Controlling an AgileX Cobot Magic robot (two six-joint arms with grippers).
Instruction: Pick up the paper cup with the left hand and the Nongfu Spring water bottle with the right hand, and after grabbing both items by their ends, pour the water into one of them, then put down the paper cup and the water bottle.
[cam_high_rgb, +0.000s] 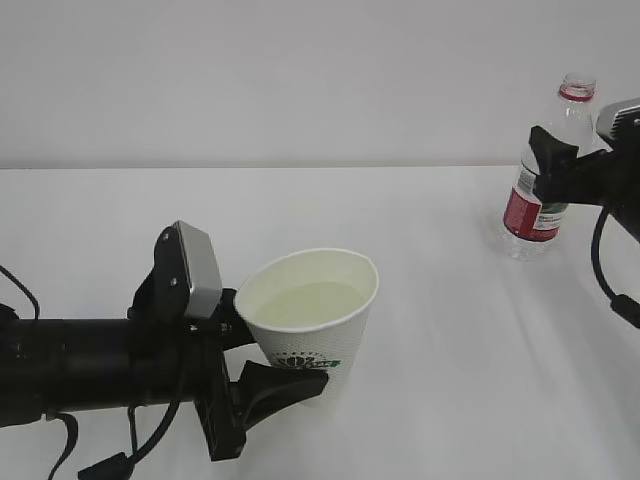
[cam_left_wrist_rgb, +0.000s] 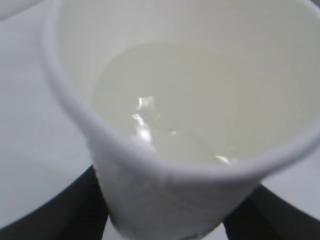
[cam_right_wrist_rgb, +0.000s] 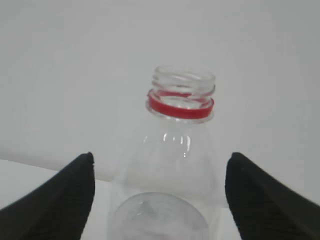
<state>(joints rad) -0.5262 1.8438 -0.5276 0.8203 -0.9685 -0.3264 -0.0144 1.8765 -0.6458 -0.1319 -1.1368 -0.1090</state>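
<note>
Right, my left hand (cam_high_rgb: 262, 352) clamps the paper cup (cam_high_rgb: 312, 318), water (cam_high_rgb: 305, 304) already inside. Far right of the cup, my right hand (cam_high_rgb: 548, 165) stands open around the upright Nongfu Spring water bottle (cam_high_rgb: 543, 170). Left, I judge: keep holding the cup.

A white table (cam_high_rgb: 430, 400) is filling the lower two thirds of the exterior frame. The paper cup (cam_high_rgb: 312, 325) is being held tilted above it at lower centre, while the Nongfu Spring water bottle (cam_high_rgb: 543, 170) is standing upright at the upper right.
</note>
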